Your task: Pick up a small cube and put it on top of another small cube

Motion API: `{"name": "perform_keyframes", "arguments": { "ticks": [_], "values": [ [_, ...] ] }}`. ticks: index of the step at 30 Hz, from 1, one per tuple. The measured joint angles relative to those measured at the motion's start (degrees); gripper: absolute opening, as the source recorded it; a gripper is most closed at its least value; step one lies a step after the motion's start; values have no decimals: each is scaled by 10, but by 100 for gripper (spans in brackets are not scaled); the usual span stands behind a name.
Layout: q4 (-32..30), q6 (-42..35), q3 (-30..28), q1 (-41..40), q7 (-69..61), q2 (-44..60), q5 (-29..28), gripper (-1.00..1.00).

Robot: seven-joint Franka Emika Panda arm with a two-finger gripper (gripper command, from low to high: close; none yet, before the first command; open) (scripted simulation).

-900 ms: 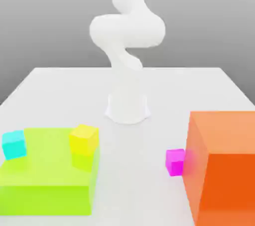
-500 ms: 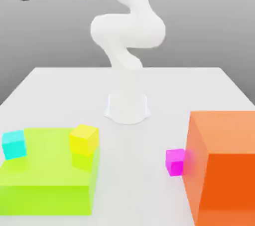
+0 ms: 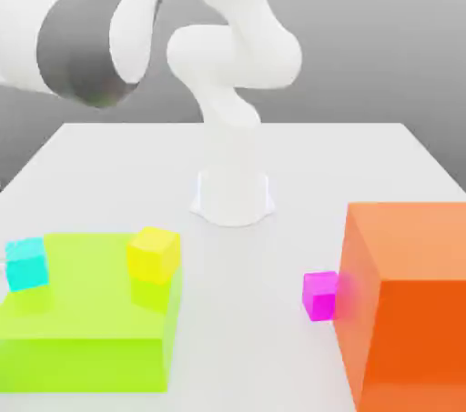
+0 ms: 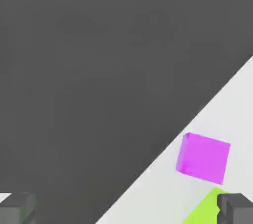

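Observation:
A small glossy purple-violet cube (image 4: 203, 157) rests on the white table (image 4: 237, 104) in the hand view, close to the table's edge and beside a corner of the lime green block (image 4: 202, 210). My gripper (image 4: 126, 210) is open, its two dark fingertips (image 4: 236, 209) far apart with nothing between them, and it is well short of the cube. In the exterior view a thick arm link (image 3: 82, 37) hangs high over the table's left side. A pinker magenta small cube (image 3: 319, 295) sits by the orange block.
A low lime green block (image 3: 86, 328) at the exterior view's front left carries a yellow cube (image 3: 154, 254); a cyan cube (image 3: 26, 263) sits at its left edge. A tall orange block (image 3: 410, 301) stands front right. The arm's base (image 3: 234, 196) is mid-table.
The arm has swung toward the camera on the exterior view's left: the open fingers seen at the top left half a second ago have left the frame, and a big arm link has replaced them.

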Motion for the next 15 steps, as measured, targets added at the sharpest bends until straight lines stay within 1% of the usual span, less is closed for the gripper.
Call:
{"name": "perform_keyframes", "arguments": {
  "ticks": [6,9,10,15],
  "values": [
    [28,23,-9,-40,16,126,44,0],
    [42,62,0,-52,11,188,59,0],
    [46,75,3,-55,9,206,62,-100],
    [47,76,4,-55,8,206,64,-100]
  ]
}}
